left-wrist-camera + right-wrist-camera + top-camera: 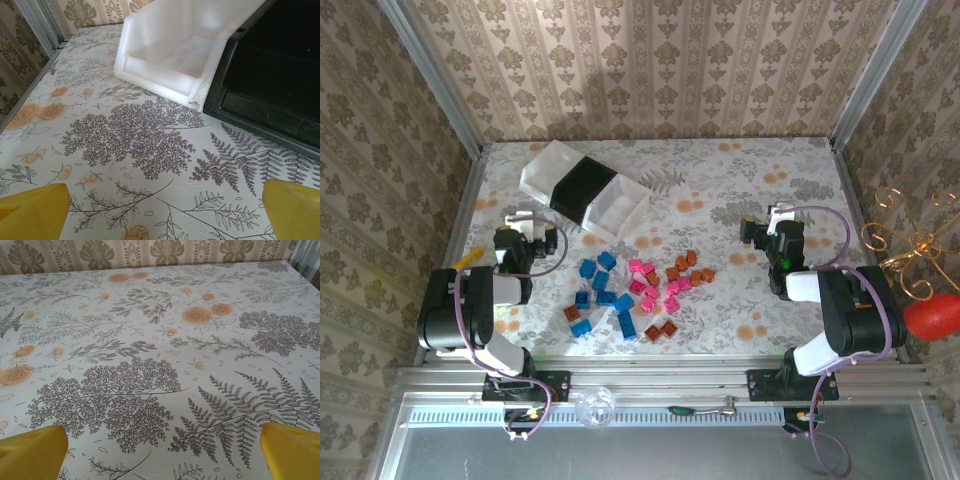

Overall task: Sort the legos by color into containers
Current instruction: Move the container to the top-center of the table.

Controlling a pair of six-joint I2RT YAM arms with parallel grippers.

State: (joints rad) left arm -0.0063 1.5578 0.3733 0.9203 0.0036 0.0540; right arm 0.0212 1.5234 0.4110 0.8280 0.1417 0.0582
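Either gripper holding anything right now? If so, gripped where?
Nothing is held. The left gripper and right gripper both stand open over the floral tabletop, with nothing between their yellow fingertips.

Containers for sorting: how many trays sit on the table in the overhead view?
3, joined in one diagonal row beyond the legos: left white tray, middle black tray, right white tray. None seems hidden.

The floral-print table [760, 335] carries three joined shallow trays [582, 187], white-black-white, at the back, and scattered small blue, pink and orange-brown plastic bricks [650, 296].
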